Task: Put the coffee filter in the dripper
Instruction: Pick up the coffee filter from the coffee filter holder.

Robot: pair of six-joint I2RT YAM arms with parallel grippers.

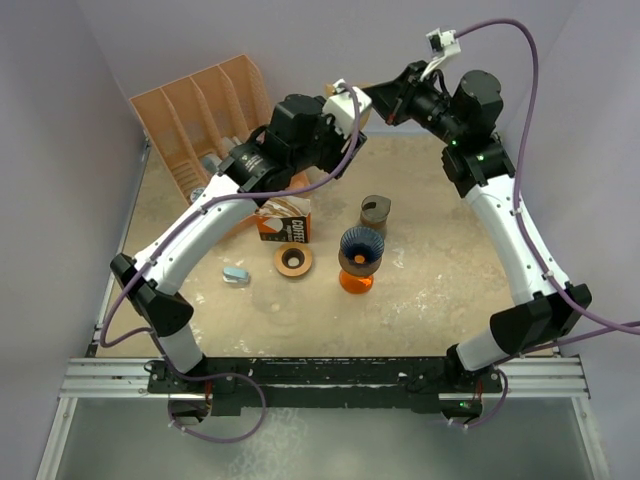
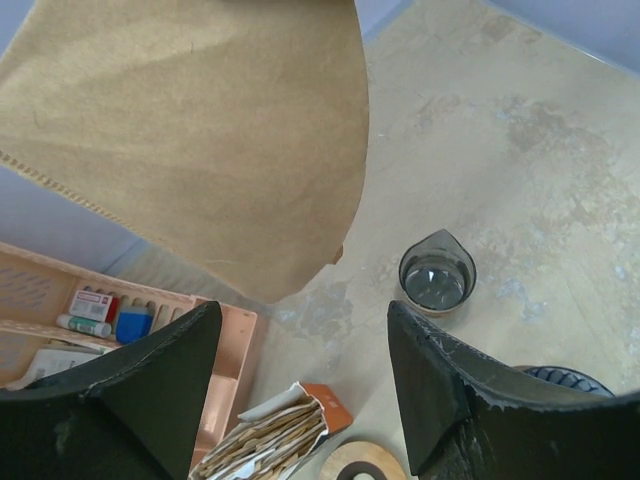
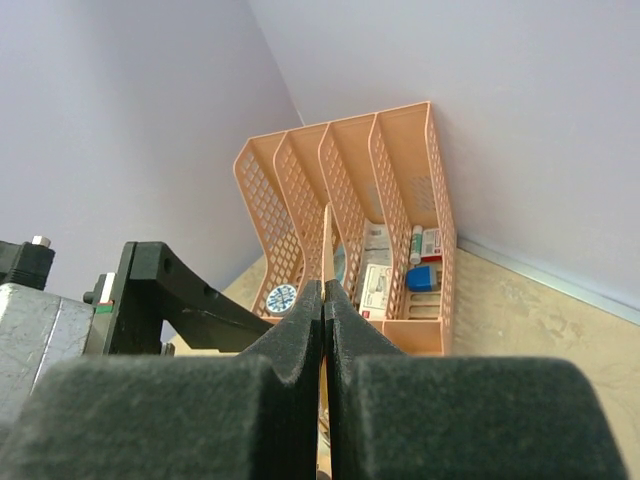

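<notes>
Right gripper [image 3: 325, 300] clamped flat on coffee filter [image 2: 200, 130], held aloft well behind the dripper [image 1: 360, 250]. Left gripper [image 2: 300, 325] jaws apart, just below the filter, gripping nothing. Dripper empty; placing not yet done.

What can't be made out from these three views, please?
Left wrist: the coffee filter runs off the top edge of the frame; the dripper is mostly hidden behind a finger of the left pincer.
Right wrist: the filter shows only edge-on in the shut right pincer; the dripper is out of view.
Top external: the left pincer's tips are hidden under its wrist.
</notes>
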